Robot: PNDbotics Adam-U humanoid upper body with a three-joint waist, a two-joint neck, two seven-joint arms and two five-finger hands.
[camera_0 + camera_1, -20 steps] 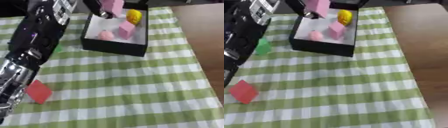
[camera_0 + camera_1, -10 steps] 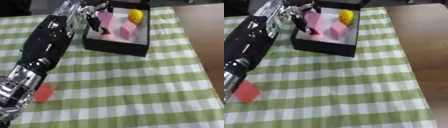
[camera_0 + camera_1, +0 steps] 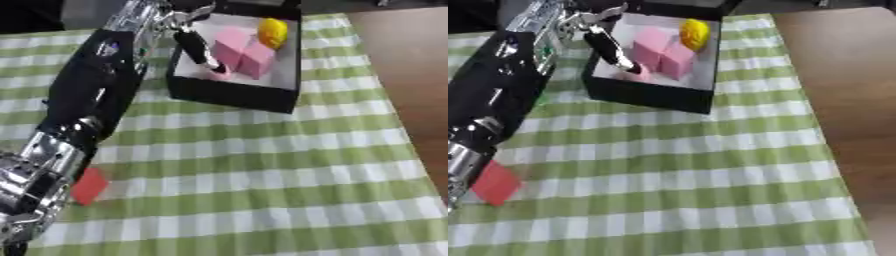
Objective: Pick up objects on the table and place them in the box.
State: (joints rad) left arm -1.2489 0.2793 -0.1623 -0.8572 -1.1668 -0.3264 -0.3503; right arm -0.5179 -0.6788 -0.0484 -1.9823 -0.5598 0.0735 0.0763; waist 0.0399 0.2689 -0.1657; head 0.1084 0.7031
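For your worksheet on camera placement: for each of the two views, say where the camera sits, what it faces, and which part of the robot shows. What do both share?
Left eye view: in the head, looking down at the checked table; left arm reaches up to the black box.
Right eye view: same head, set slightly rightward; left hand over the box.
Shared: pink blocks, yellow object, red block.

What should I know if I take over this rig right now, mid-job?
Left hand: open, fingers straight, reaching into the black open box; it holds nothing.
Right hand: not in view.
In the box: two pink blocks, a small pink piece by the fingertips, and a yellow rounded object.
Left to do: the red flat block lies on the green checked tablecloth beside the left forearm. Something green shows behind the arm in the right eye view; check it.
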